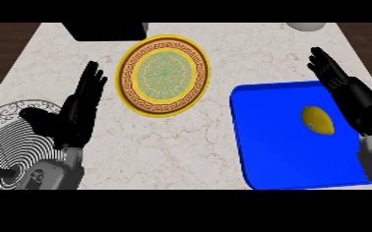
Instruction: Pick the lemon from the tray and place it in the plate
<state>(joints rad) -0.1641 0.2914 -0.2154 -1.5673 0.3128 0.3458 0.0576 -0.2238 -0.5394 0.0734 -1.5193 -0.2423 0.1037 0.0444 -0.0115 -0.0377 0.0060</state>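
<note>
The lemon (318,120) lay on the blue tray (276,152), toward the tray's right side and a little above its middle. It was a small oval fruit, plain yellow, its long axis running slantwise, with a darker olive shade along its left edge and a brighter face to the right. Nothing else lay on the tray with it.

The right hand (341,86) showed at the view's right edge, over the tray's right rim and just beside the lemon. Its fingers were stretched out straight, pointing away toward the counter's far side, and it had hold of nothing. Whether its side touched the fruit could not be told.

The left hand (80,105) stood at the left, fingers straight and spread, holding nothing, partly over a black-and-white patterned plate (22,128).

The plate (161,74) — yellow-rimmed, with a brown key-pattern band and a green centre — sat on the marble counter (181,147) between the two hands, well apart from the lemon and bare.
</note>
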